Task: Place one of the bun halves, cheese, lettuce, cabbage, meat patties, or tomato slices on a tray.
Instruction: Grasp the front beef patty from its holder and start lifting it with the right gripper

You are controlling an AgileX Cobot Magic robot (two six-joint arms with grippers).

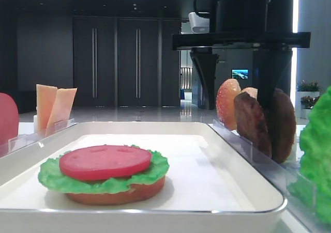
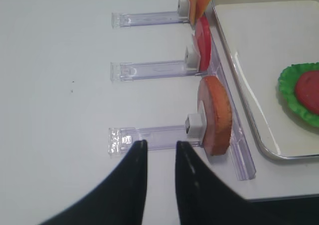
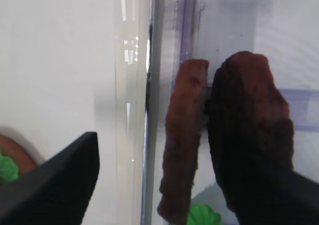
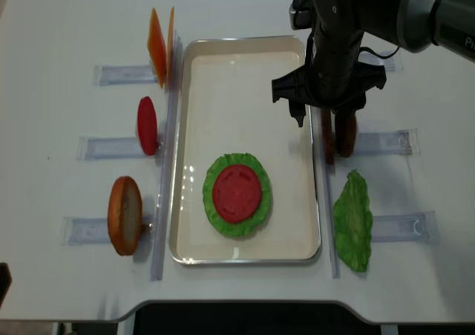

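Brown discs: the meat patties stand on edge, side by side, in a clear slotted rack just right of the tray.
Handling: they look stiff, light and grainy, so likely not slippery; a pinch across the flat faces near the top edge seems best, taking one only.
Right gripper: jaws partly open, holding nothing; in the right wrist view one finger hangs over the tray side, the other behind the nearer patty, so the pair sits between them.
Risk: the two discs touch or nearly touch, and both may lift together.
Left gripper: fingers drawn nearly together, nothing between them, hanging beside the flat bun half in its rack.
Tray contents: a bun base, ruffled soft-looking lettuce and a smooth glossy tomato slice, stacked.
Tray material: white, glossy, raised rim, rounded corners.
Spare items: cheese, lettuce leaf.
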